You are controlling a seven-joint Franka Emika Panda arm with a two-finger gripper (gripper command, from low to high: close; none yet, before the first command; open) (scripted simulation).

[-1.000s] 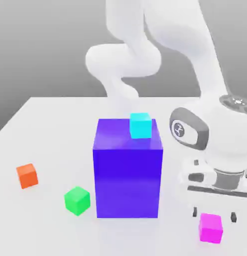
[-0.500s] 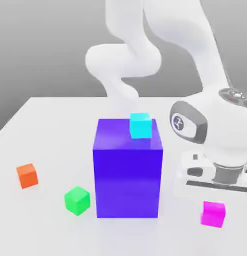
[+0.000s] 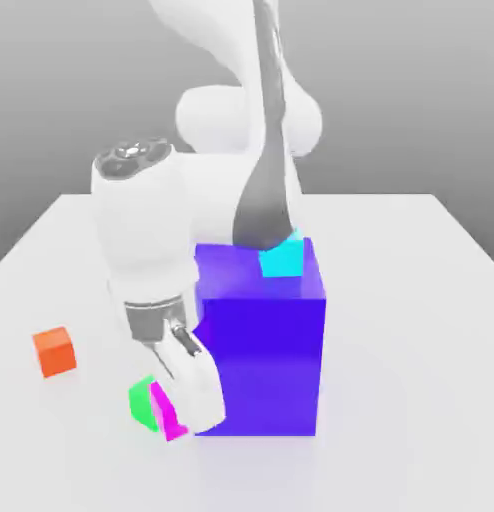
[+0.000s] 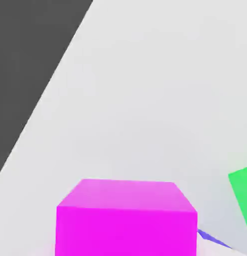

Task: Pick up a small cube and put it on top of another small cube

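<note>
Since swinging across from the table's front right, now beside the green cube [image 3: 141, 401] near the front edge; gripper [image 3: 176, 415] clamped tight on magenta cube [image 3: 168, 414], ready for stacking.

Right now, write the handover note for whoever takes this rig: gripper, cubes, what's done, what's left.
Gripper: shut on the pink cube, tilted, low beside the big blue block.
Green cube: on the table, right next to the pink one; contact cannot be told.
Cyan cube sits on the blue block; orange cube is off at the exterior view's left.
Done: pink cube picked up and brought to the green one.
Left: set it squarely on top of the green cube, release, back away.
</note>
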